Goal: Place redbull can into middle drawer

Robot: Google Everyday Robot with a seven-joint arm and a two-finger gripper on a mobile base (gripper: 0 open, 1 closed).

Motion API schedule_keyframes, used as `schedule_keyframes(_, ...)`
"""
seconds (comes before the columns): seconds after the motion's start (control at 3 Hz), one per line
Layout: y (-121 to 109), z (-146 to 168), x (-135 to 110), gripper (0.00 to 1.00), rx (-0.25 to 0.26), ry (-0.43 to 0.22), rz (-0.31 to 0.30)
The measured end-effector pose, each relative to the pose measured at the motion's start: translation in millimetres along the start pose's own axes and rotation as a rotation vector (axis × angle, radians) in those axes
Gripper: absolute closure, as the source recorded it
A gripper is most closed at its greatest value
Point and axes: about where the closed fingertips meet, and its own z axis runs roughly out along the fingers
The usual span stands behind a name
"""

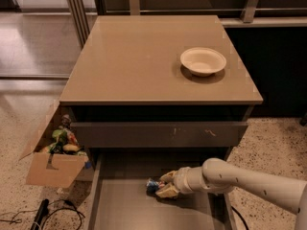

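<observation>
1. Drawer (125,209): pulled out below the dark drawer front (144,134); its grey-brown floor is exposed and holds nothing but the can; the opening step counts as done.
2. Can (152,185): located inside the drawer outline, over the rear half of the floor, near the middle of its width; it lies well inside both side walls; whether it rests on the floor or hangs just above it cannot be told from this view.
3. Gripper (163,185): positioned low inside the drawer, just right of the can; the arm (249,183) enters from the right and crosses the right drawer wall.
4. Fingers (168,192): 2 cream fingers close around the right end of the can and appear to pinch it; only the blue left end shows beyond them.
5. Progress, by judgement: transport is complete, since the can is at the target; placement is in its final stage.
6. Remaining, by judgement: set the can on the floor if not yet seated; spread the fingers; lift the gripper clear without knocking the can over.
7. Non-task items: bowl (203,61) on the cabinet top (144,56); box (53,169) of assorted items on the ground to the left of the cabinet; neither touches the drawer contents.
</observation>
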Motion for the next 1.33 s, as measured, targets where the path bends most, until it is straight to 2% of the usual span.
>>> schedule_keyframes(0.33, 0.0, 0.1, 0.0, 0.82, 0.000, 0.000, 0.000)
schedule_keyframes(1.33, 0.1, 0.1, 0.0, 0.12, 0.000, 0.000, 0.000)
